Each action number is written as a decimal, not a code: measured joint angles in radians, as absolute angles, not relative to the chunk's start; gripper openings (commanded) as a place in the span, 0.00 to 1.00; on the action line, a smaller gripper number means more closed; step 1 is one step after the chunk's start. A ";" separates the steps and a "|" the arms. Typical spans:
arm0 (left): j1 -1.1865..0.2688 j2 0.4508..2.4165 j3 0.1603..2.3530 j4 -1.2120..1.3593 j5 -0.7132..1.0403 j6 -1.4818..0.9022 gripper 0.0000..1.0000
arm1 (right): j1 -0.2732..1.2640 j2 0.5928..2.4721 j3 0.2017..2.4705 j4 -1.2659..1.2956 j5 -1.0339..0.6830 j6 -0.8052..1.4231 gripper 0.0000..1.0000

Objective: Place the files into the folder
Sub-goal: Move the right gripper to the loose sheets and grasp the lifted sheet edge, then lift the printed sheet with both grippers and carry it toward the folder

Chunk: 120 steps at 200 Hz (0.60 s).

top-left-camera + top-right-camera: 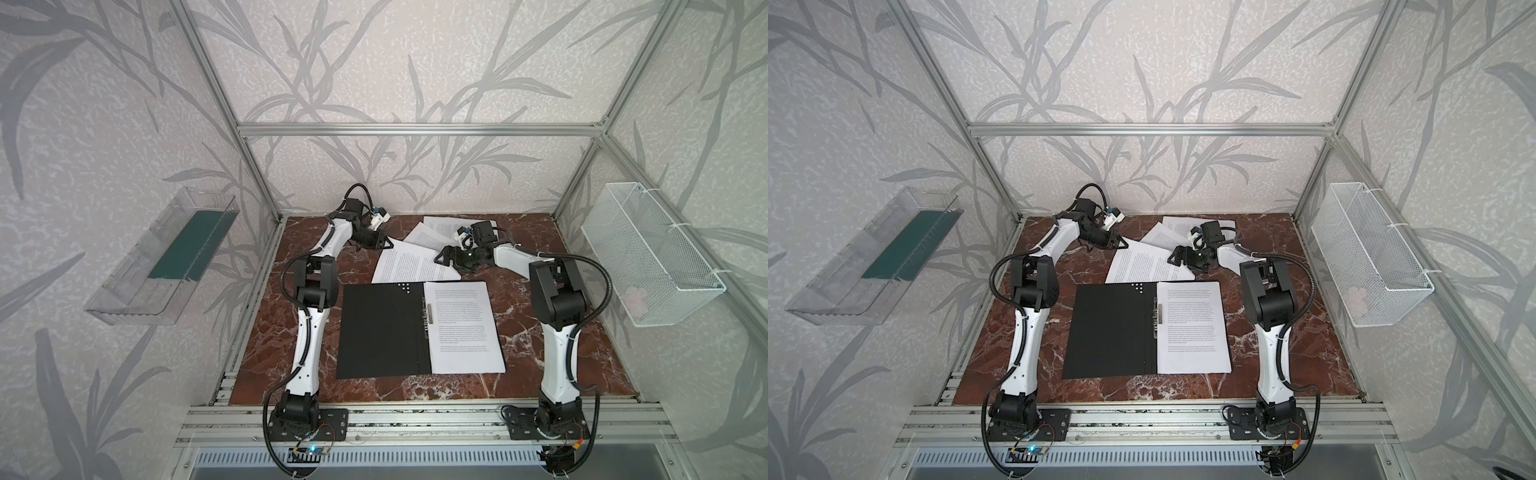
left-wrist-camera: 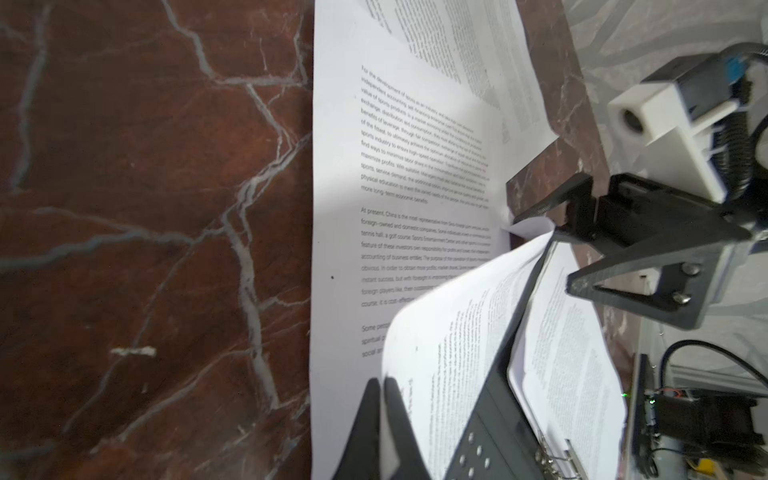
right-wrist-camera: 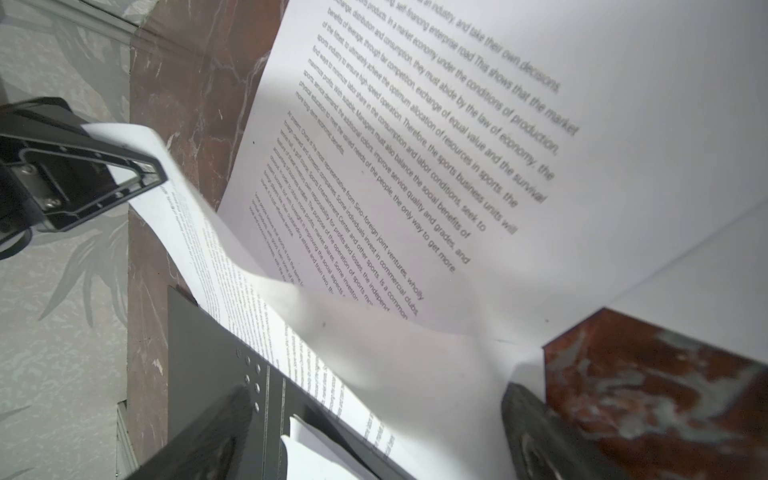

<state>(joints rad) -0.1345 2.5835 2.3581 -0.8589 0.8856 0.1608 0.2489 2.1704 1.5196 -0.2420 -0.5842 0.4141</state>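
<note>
a: biggest first: marble table [image 1: 540, 332], with the folder [image 1: 382, 328] lying open and flat near the front, black inside up. why so?

b: probably to leave both leaves free for loading. already one filed sheet [image 1: 461, 328] on the right leaf, square to the spine.

a: and the rest?

b: loose files [image 1: 422, 235] fanned on the marble just behind the folder, overlapping. top file [image 1: 411, 264] reaching the folder's far edge.

a: claws?

b: left claw [image 1: 384, 243] clamped tight on that top file's far left corner. pinched at a corner, likely so as to peel one sheet off the pile. right claw [image 1: 442, 258] gaping wide at the opposite side, nothing in it, seemingly poised to take the other edge.

a: from above, flat-looking paper.

b: true, no lift to make out in both top views. from the right wrist, though, the top file [image 3: 232, 266] bowed up off the pile toward the left claw [image 3: 160, 174]. from the left wrist, own fingers [image 2: 361, 428] pressed together on the paper's edge, plus the rings of the spine clip [image 2: 552, 457], a mere sliver from above.
</note>
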 measured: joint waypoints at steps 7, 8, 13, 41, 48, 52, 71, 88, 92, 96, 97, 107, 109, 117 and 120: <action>-0.134 2.584 2.371 -0.865 0.890 0.160 0.00 | 0.249 2.169 1.526 -0.254 -0.573 0.413 0.99; -0.134 2.584 2.374 -0.866 0.891 0.161 0.00 | 0.249 2.168 1.526 -0.255 -0.572 0.413 0.99; -0.134 2.584 2.380 -0.867 0.894 0.160 0.00 | 0.249 2.164 1.526 -0.264 -0.560 0.412 0.99; -0.134 2.582 2.387 -0.870 0.905 0.143 0.00 | 0.255 2.077 1.503 -0.328 -0.440 0.409 0.99; -0.134 2.582 2.387 -0.868 0.902 0.133 0.00 | 0.257 2.022 1.480 -0.339 -0.397 0.406 0.99; -0.134 2.581 2.387 -0.866 0.898 0.125 0.00 | 0.257 1.990 1.470 -0.346 -0.373 0.405 0.99; -0.130 2.572 2.387 -0.846 0.871 0.076 0.00 | 0.264 1.802 1.415 -0.361 -0.284 0.403 0.99; -0.128 2.551 2.387 -0.816 0.841 0.030 0.00 | 0.272 1.628 1.354 -0.355 -0.221 0.403 0.99; -0.127 2.543 2.387 -0.807 0.833 0.017 0.00 | 0.274 1.582 1.335 -0.353 -0.204 0.403 0.99; -0.126 2.535 2.387 -0.799 0.826 0.007 0.00 | 0.278 1.543 1.315 -0.351 -0.196 0.405 0.99; -0.125 2.531 2.387 -0.796 0.823 0.002 0.00 | 0.279 1.535 1.312 -0.351 -0.193 0.405 0.99; -0.124 2.506 2.383 -0.773 0.804 -0.024 0.00 | 0.290 1.450 1.265 -0.347 -0.167 0.408 0.99; -0.124 2.499 2.382 -0.769 0.801 -0.027 0.00 | 0.292 1.435 1.255 -0.347 -0.163 0.408 0.99; -0.124 2.465 2.369 -0.749 0.781 -0.050 0.00 | 0.302 1.374 1.211 -0.347 -0.150 0.411 0.99; -0.124 2.452 2.362 -0.741 0.775 -0.059 0.00 | 0.304 1.356 1.196 -0.345 -0.147 0.411 0.99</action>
